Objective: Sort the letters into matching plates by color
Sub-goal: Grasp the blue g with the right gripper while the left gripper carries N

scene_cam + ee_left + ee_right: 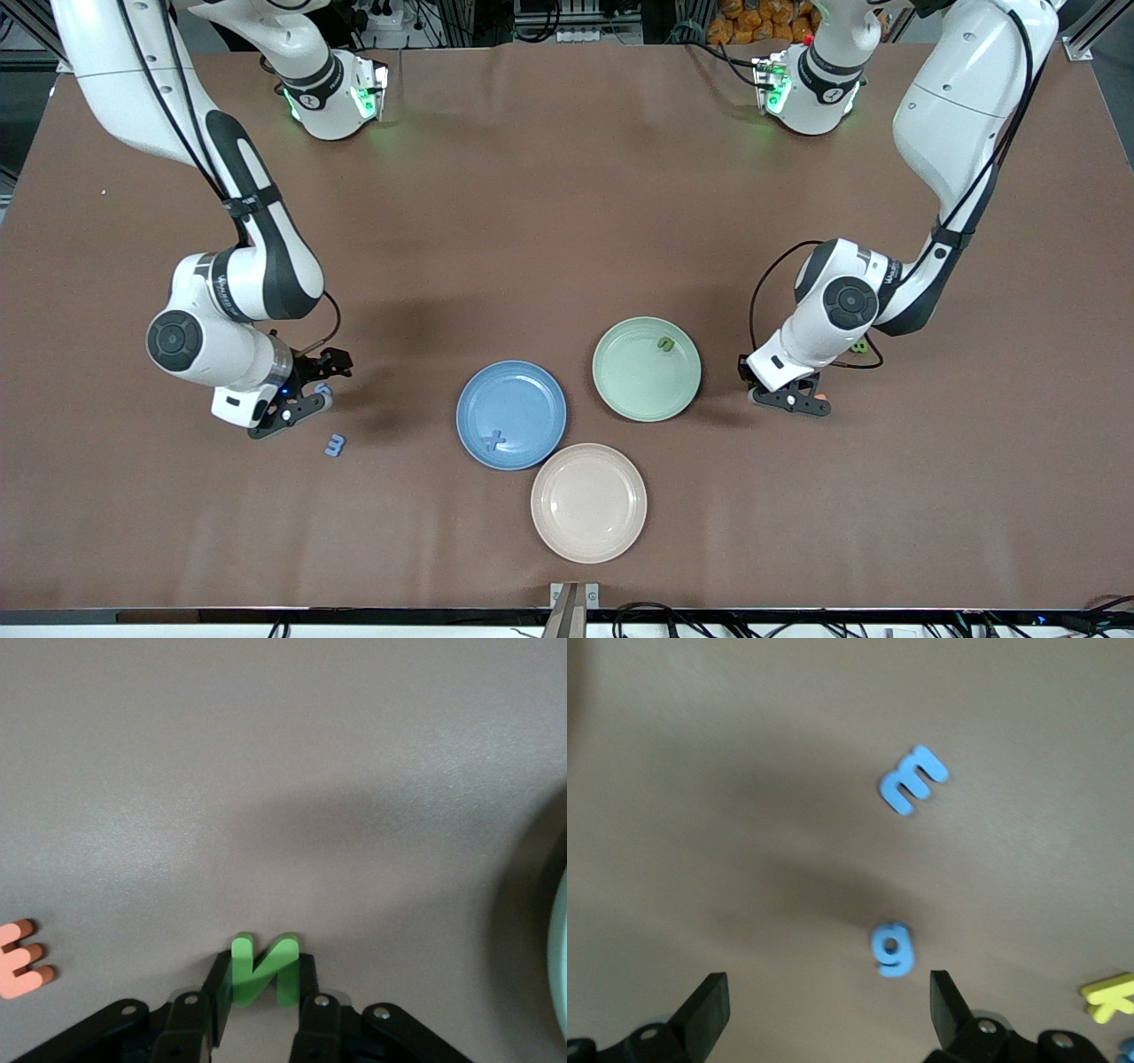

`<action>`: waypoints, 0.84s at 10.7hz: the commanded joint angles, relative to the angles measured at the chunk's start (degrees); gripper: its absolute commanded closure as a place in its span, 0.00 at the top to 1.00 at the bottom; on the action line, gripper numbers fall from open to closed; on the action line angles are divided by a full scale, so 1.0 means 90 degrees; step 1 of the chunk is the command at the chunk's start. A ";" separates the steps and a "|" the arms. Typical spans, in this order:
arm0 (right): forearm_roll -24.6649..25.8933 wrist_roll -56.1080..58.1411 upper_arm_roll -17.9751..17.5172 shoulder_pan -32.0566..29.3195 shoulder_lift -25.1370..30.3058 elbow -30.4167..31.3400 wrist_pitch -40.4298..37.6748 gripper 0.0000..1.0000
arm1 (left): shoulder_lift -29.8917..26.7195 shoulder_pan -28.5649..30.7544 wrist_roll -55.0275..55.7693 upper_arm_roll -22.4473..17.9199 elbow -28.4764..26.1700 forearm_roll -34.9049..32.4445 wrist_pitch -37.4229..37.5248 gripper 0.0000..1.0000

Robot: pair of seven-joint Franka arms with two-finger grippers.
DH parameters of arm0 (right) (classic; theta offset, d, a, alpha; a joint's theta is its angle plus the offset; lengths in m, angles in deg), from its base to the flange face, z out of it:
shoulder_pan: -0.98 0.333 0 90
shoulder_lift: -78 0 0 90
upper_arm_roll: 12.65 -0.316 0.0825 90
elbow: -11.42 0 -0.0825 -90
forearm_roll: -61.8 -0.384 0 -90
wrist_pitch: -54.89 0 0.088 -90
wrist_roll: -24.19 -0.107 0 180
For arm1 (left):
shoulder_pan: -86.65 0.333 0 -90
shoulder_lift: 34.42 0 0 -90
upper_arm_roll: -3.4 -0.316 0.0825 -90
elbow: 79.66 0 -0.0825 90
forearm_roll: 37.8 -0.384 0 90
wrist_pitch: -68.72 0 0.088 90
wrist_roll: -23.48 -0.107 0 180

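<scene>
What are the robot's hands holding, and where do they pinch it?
The left gripper pinches the green letter N by its sides. The right gripper is open, holding nothing.

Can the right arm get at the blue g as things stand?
Probably yes. The right gripper is open, with the blue g lying bare on the table just ahead of its fingers; the blue m lies apart from it.

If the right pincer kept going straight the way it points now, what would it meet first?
Most likely the blue letter g, which lies flat on the table off centre, toward the right-hand finger of the open right pincer. Depth is hard to judge, but nothing else shows in that line; the blue letter m lies off it.
</scene>
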 commanded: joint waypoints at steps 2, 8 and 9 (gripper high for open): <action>0.0320 0.0660 -0.0082 -0.0305 0.0160 0.0710 0.0822 1.00 | -0.0195 -0.0045 0.0191 -0.0020 0.0112 -0.0120 0.0322 0.00; 0.0476 0.0701 -0.0082 -0.0324 -0.0035 0.1296 0.2111 1.00 | -0.0801 -0.0376 0.0444 0.0107 0.0569 -0.0032 0.1552 0.00; 0.0476 0.0691 -0.0082 -0.0324 -0.0074 0.1345 0.2248 1.00 | -0.0812 -0.0377 0.0619 0.0214 0.0697 0.0007 0.1767 0.00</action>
